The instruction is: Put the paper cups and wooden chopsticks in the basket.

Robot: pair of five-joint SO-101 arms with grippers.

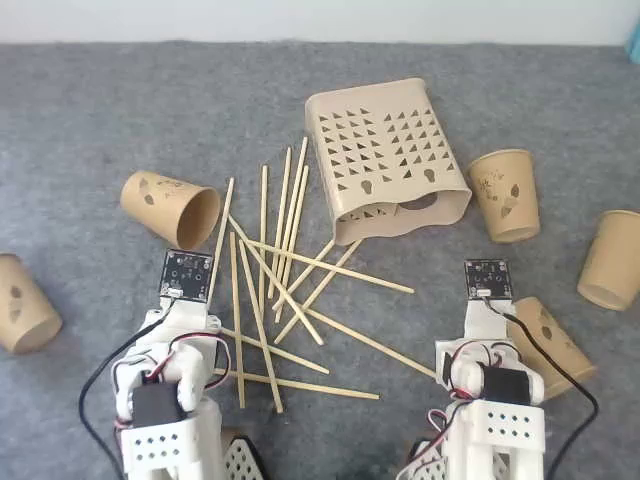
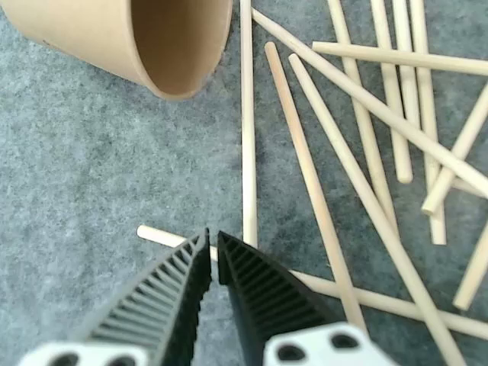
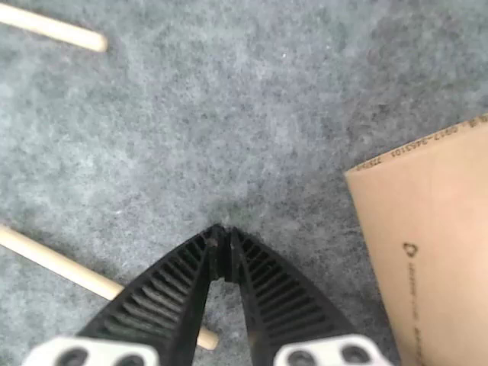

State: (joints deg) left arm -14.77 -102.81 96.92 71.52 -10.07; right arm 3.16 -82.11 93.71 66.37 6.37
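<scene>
Opening the left fingers (pressed nearly together now, like the right fingers) should come first, I think, then pinching the nearest chopstick at mid-length.

Grey cloth with a rough, matt, felt-like nap covers the surface. The chopsticks are pale bare wood, smooth and unvarnished. The paper cups are printed brown paper, matt inside and out. The basket is beige moulded plastic, smooth, with a faint sheen. The left hand and right hand have fingers of black ribbed matt plastic on white plastic mounts.
</scene>
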